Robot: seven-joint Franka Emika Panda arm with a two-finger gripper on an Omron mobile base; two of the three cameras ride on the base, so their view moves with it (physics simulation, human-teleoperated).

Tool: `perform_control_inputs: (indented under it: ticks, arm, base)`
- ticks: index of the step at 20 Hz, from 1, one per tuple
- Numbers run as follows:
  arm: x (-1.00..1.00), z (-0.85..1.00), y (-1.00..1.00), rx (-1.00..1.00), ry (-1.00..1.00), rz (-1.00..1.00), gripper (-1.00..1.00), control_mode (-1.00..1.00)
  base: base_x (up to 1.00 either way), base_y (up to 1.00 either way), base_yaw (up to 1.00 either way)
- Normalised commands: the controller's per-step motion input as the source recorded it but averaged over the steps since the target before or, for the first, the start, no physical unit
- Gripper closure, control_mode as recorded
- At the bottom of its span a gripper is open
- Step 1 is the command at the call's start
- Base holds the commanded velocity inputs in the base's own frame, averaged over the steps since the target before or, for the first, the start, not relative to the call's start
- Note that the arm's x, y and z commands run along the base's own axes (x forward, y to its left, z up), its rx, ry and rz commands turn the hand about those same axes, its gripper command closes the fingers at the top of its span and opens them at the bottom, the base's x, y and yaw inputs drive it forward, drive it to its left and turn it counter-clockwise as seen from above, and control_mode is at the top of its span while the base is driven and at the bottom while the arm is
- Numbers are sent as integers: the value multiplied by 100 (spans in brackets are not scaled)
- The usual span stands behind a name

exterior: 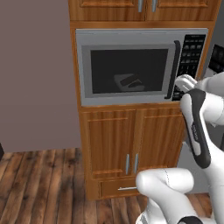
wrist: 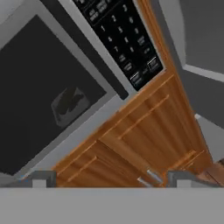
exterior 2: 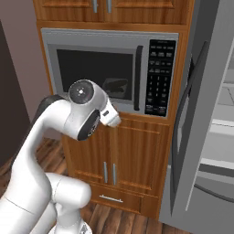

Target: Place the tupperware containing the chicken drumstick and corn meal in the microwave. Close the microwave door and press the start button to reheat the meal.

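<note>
The large silver-grey built-in microwave (exterior: 141, 65) sits in the wooden cabinet column, and its wide grey microwave door with dark window (exterior: 129, 70) lies flat against the front — closed, as far as both base views show. Through the glass a small shallow clear plastic tupperware (exterior: 130, 82) shows as a pale rounded tray resting on the oven floor, right of centre; it is also faintly visible in the hand view (wrist: 69, 103). The window is too dark to make out the drumstick or the corn inside it. So the meal looks loaded and shut in, which is why nothing is carried now: the two-finger gripper (wrist: 106, 179) is spread wide and empty, its dark fingertips far apart at the bottom of the hand view. The hand is raised to the right end of the microwave, close to the black vertical bar handle (exterior: 173, 70) and the black keypad panel (exterior: 189, 59) — probably because the start button is the step left. The hand view rolls the keypad toward the top, with its lowest row of buttons just above the wood trim. Which key is start can't be read. The grey fridge (exterior 2: 205, 114) stands open to the right, near the arm's working side.
</note>
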Motion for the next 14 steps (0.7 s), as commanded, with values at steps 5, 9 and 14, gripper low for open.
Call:
perform_control_inputs:
  ticks: [5, 9, 14]
  arm:
    - [-8, -5, -35, 43, -8, -17, -100, -100]
    - [0, -3, -10, 18, 0, -13, 100, -100]
    - [1, 0, -28, 16, 0, -4, 100, -100]
  base:
    - [0, 0, 0]
    - [0, 0, 0]
    - [0, 0, 0]
